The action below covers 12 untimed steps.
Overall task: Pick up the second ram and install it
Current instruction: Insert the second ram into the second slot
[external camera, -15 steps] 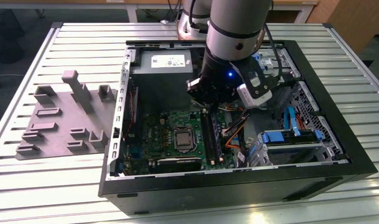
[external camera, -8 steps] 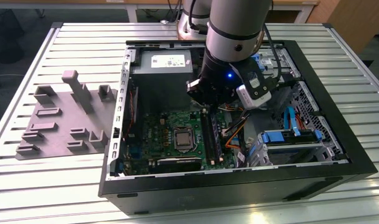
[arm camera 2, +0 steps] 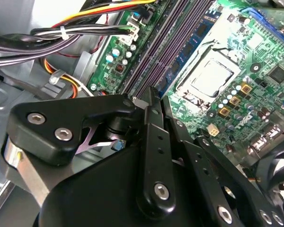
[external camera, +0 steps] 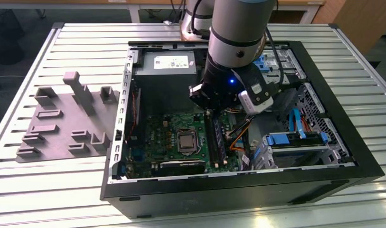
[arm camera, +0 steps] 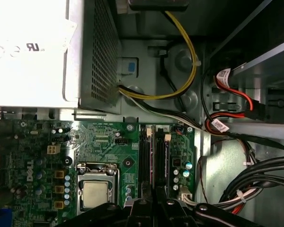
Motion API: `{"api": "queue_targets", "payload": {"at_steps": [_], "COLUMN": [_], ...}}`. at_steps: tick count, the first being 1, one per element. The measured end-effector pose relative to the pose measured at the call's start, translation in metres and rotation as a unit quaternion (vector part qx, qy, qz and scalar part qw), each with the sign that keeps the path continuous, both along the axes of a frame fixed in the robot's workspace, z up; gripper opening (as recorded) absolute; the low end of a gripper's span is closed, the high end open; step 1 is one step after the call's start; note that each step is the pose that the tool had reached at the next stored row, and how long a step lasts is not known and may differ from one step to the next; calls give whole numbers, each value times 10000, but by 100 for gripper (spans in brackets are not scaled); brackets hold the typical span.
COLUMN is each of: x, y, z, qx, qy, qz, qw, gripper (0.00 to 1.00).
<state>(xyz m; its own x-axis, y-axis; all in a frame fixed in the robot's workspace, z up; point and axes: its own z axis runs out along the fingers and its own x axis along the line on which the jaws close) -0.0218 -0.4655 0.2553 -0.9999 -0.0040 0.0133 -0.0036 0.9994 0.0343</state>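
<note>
— Closest to the lens in the second wrist view: what is it?

— The black linkage of the tool [arm camera 2: 149,94]. Its two arms run up to tips that are drawn together just over the memory slots. Something is most likely pinched between them.

— And the second ram?

— A thin blue stick [arm camera 2: 199,38] with dark chips stands on edge in the slots beside the processor [arm camera 2: 208,78]. It runs lengthwise away from the tool, with its near end just beside the closed tips. Whether they touch it, I can't say.

— What does the first wrist view give you?

— It looks straight down. The tool [arm camera: 151,201] sits over the ends of the two dark slots [arm camera: 144,151]. The processor [arm camera: 95,194] lies to one side of them on the green board [arm camera: 42,156]. The silver power supply [arm camera: 28,47] is beyond, with a yellow cable [arm camera: 191,61] curving out of it.

— And from outside?

— The arm [external camera: 240,28] reaches down into the open black computer case [external camera: 243,185]. The tool [external camera: 211,111] is low at the far end of the slots [external camera: 215,140]. Blue drive clips [external camera: 294,138] sit toward the exterior view's right. The case lies on a slatted metal surface [external camera: 53,199]. A grey tray [external camera: 53,118] of holders is beside the case, on the exterior view's left.
</note>
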Motion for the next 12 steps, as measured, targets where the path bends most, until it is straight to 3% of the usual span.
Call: {"api": "queue_targets", "payload": {"at_steps": [4, 12], "x": [-10, -13], "y": [-23, -24], "z": [-21, -49], "qx": [1, 1], "qy": [0, 0], "qz": [-8, -15], "qw": [10000, 10000], "gripper": [14, 14]}}
